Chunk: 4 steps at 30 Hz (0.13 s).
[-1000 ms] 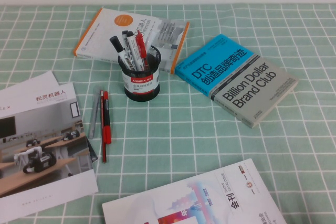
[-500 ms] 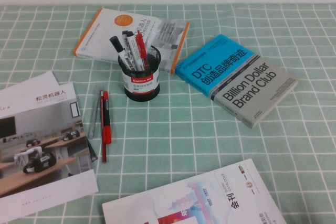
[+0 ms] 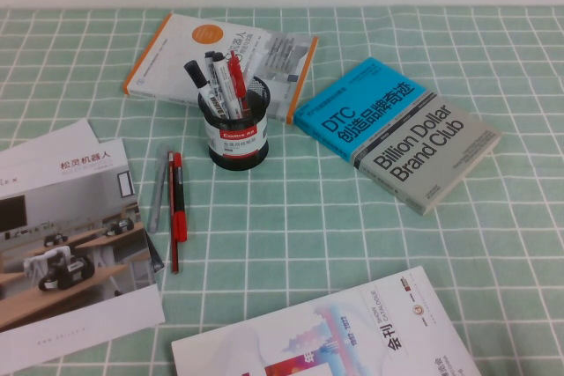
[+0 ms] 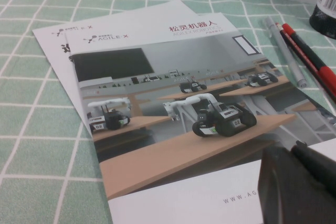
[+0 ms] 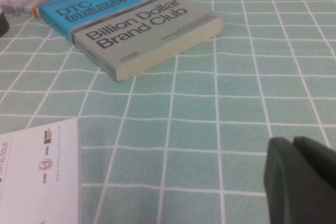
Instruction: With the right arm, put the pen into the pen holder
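The pen holder (image 3: 236,134), a black mesh cup with a white and red label, stands upright on the green checked cloth in the high view. The pen (image 3: 204,87), a white-barrelled marker with a black cap, leans inside it among other pens. Neither arm appears in the high view. In the left wrist view my left gripper (image 4: 294,153) is shut and empty, low over a robot brochure (image 4: 173,129). In the right wrist view my right gripper (image 5: 291,145) is shut and empty above bare cloth, short of a blue and grey book (image 5: 142,30).
A red pen (image 3: 178,204) and a slim grey pen (image 3: 158,191) lie side by side left of the holder. A white and orange book (image 3: 194,46) lies behind the holder, and a magazine (image 3: 352,341) lies at the front edge.
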Tool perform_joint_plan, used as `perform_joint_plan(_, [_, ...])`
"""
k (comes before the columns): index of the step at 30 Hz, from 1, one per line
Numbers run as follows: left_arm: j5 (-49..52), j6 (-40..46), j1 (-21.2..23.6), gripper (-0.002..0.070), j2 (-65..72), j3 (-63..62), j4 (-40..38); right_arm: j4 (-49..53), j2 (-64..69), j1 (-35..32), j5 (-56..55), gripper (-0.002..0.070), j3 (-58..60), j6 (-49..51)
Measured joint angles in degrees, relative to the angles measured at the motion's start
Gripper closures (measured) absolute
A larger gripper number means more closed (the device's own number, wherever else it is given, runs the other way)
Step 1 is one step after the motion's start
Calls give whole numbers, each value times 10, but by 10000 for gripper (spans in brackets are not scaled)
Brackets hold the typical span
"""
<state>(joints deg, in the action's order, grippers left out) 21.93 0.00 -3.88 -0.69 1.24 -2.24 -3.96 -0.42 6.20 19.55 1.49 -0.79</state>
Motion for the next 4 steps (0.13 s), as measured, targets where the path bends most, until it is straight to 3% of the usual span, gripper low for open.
perform_joint_plan(4, [0,0,0,680,0,0,0,0,0,0,0,695,0,0])
